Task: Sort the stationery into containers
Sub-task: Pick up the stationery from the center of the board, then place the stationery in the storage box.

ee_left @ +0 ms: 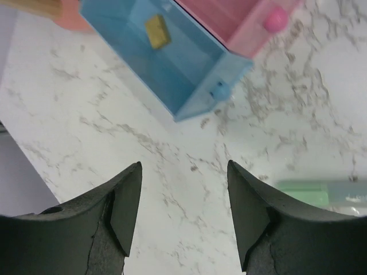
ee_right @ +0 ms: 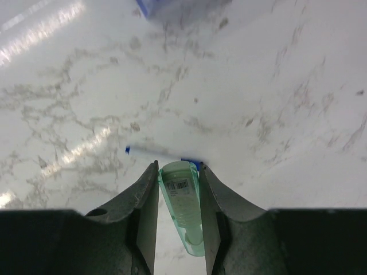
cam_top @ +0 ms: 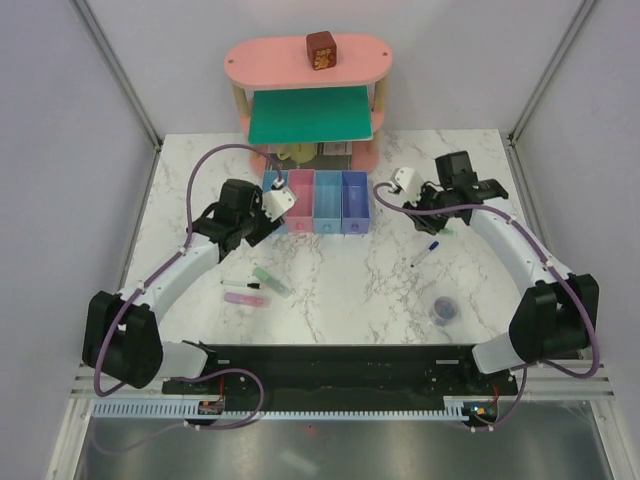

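Two sets of fingers showed over the marble desk (ee_left: 114,132). The left fingers (ee_left: 133,183) were spread wide apart with nothing between them, only bare desk below. Ahead of their tips sat the near end of the light blue bin (ee_left: 198,91), and the tiny yellow cube (ee_left: 156,31) rested on its floor farther in. The pink bin (ee_left: 229,23) joined that bin on the right-hand side. Out past the right-hand finger lay the loose mint-green marker (ee_left: 321,193), blurred and cut off by the edge of the view. The right fingers (ee_right: 151,183) were clamped on the held mint-green marker (ee_right: 182,212). Its rounded end sat level with their tips, and its barcoded barrel ran back toward the wrist. Just beyond those tips the white pen with blue cap (ee_right: 157,151) lay crosswise on the desk; whether it touched the marker could not be told. Seen from above, the blue bin (cam_top: 327,205) and violet-blue bin (cam_top: 354,205) stood between the two sets of fingers. The purple-grey roll (cam_top: 444,309) lay well behind the right fingers, and the thin black pen (cam_top: 238,285) and pink flat stick (cam_top: 243,298) lay behind the left fingers.
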Controlling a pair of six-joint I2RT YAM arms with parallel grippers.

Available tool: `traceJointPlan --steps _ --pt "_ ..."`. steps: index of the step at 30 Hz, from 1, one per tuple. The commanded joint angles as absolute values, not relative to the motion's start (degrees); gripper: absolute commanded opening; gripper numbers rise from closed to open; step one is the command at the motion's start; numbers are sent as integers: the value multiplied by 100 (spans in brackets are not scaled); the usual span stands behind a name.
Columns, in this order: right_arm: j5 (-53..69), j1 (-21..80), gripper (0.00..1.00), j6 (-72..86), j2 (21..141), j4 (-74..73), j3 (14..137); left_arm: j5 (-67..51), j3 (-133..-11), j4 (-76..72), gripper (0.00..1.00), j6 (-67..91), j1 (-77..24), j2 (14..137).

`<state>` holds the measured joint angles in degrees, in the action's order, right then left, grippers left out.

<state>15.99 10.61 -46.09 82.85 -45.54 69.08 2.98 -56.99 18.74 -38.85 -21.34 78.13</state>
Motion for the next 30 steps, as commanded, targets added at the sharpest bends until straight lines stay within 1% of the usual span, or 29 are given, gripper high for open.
traceJointPlan --steps 1,2,4,6,9,14,17,22,30 --pt "1863 1748 17 -3605 8893 -4237 8056 132 -4993 1916 67 -4298 -2153 7348" --pt "1968 1845 17 -3308 9034 -4141 8251 123 -4914 1916 67 -4315 -2145 7295" --pt "1969 2179 16 -3191 9526 -4131 8875 88 -4712 1925 67 -4359 -2145 7111" --pt "1837 2538 16 -3217 10016 -4122 9253 27 -4545 1925 67 -4403 -2153 6901" --pt "1740 2934 16 -3278 10693 -4122 10148 35 -4273 1916 67 -4500 -2153 6567" --pt "1723 3392 16 -3375 11635 -4122 11169 -263 -3771 1995 67 -4736 -2153 5978" --pt "1696 3664 16 -3392 12381 -4122 12029 -325 -3429 2065 67 -4895 -2153 5635" --pt "1407 4042 16 -3795 12989 -3912 12656 -378 -3191 2197 67 -4992 -2145 5248" --pt "862 4561 14 -4289 13508 -2857 12823 -413 -3190 2364 67 -4931 -2153 5080"
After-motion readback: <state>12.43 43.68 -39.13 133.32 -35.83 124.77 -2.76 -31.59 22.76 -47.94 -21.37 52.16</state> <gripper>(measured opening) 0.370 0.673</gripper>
